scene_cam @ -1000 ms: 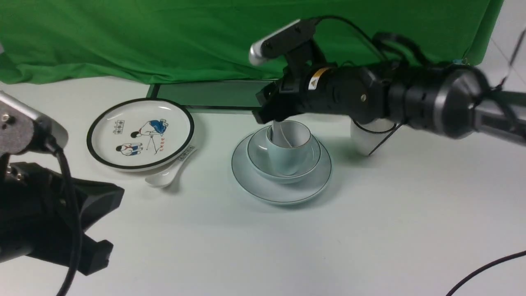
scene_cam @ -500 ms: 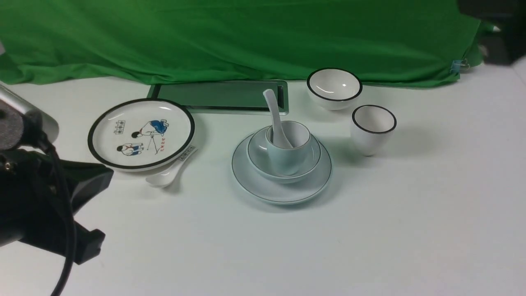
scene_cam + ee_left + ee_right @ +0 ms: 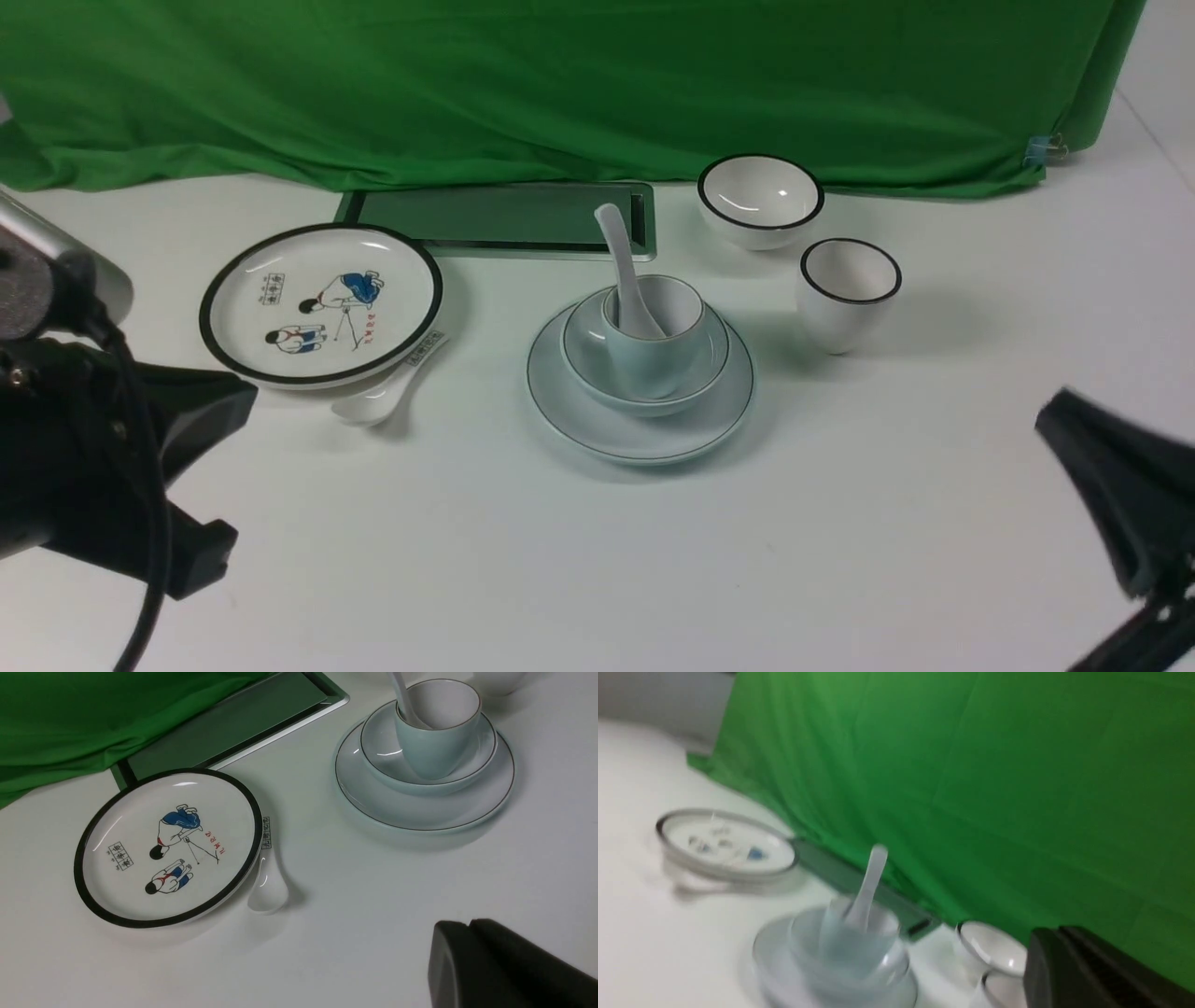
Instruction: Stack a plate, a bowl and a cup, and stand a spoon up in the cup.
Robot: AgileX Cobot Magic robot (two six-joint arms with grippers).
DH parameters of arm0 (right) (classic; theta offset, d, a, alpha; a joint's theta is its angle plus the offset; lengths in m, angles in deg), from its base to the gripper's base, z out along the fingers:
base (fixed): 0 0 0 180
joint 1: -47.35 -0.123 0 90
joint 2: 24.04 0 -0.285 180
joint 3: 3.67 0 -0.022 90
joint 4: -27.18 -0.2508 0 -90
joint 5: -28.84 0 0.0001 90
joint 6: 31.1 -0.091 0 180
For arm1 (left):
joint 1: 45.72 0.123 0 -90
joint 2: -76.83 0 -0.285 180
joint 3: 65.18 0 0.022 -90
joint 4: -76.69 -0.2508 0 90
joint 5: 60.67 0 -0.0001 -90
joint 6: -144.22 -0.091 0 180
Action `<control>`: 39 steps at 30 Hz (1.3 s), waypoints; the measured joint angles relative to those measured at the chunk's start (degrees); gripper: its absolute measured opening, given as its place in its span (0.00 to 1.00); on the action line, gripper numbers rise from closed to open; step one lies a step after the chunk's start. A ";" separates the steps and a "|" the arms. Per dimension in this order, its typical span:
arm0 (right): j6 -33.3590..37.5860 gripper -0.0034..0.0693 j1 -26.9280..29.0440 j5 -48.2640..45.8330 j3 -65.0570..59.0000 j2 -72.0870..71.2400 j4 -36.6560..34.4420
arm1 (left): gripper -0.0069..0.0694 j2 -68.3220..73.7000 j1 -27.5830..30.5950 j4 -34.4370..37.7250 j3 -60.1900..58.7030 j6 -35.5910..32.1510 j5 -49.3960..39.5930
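Note:
The pale plate point(image 3: 640, 437) sits mid-table with the bowl point(image 3: 581, 359) on it and the light-blue cup point(image 3: 653, 359) in the bowl. The white spoon point(image 3: 618, 252) stands in the cup, its handle leaning up and to the left. The same stack shows in the left wrist view: plate point(image 3: 490, 798), bowl point(image 3: 378, 751), cup point(image 3: 434, 742). My left gripper point(image 3: 469, 924) is shut and empty, near the front left point(image 3: 245, 397). My right gripper point(image 3: 1050, 422) is raised at the front right, well away from the stack, its jaws point(image 3: 1057, 931) together with nothing in them.
A black-rimmed cartoon plate point(image 3: 317, 303) lies at the left with a labelled spoon point(image 3: 378, 399) at its near edge. A black-rimmed bowl point(image 3: 759, 201) and cup point(image 3: 848, 294) stand right of the stack. A flat grey-green panel point(image 3: 499, 217) and the green cloth point(image 3: 560, 84) lie behind.
My right arm has let go of the spoon, left it standing in the cup, and pulled back to the front right with its jaws shut. The left arm barely moved.

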 joint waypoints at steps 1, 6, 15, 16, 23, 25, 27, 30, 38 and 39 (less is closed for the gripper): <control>0.42 0.11 0.00 1.89 -4.98 0.00 -0.51 | 0.04 0.00 0.00 -0.06 0.00 0.00 0.00; -0.54 0.14 0.00 -2.63 -7.51 -0.12 -2.40 | 0.04 0.00 0.00 -0.06 0.00 0.00 0.08; 0.05 0.06 6.60 -9.02 -7.64 -14.16 -7.41 | 0.04 0.00 0.00 -0.13 0.00 -0.19 0.92; 0.10 0.06 8.95 -10.74 -7.64 -17.35 -7.56 | 0.04 0.00 0.00 -0.13 0.00 -0.19 1.27; -0.20 0.06 19.17 -27.25 -7.64 -34.02 -7.56 | 0.04 0.00 0.00 -0.13 0.00 -0.24 2.49; -1.39 0.06 21.86 -32.94 -7.64 -38.14 -7.56 | 0.05 0.00 0.00 -0.13 0.00 -0.38 2.61; -4.35 0.06 24.66 -38.67 -7.64 -39.89 -7.18 | 0.05 0.00 0.00 -0.13 0.00 -0.43 2.76; -8.00 0.06 26.01 -42.54 -7.64 -40.16 -4.69 | 0.05 0.00 0.00 0.03 0.00 -0.48 2.83; -16.78 0.06 26.06 -47.55 -7.64 -40.27 1.40 | 0.05 0.00 0.00 0.03 0.00 -0.63 3.07; -16.78 0.06 26.06 -47.61 -7.64 -40.27 1.55 | 0.05 0.00 0.00 0.03 0.00 -0.63 3.09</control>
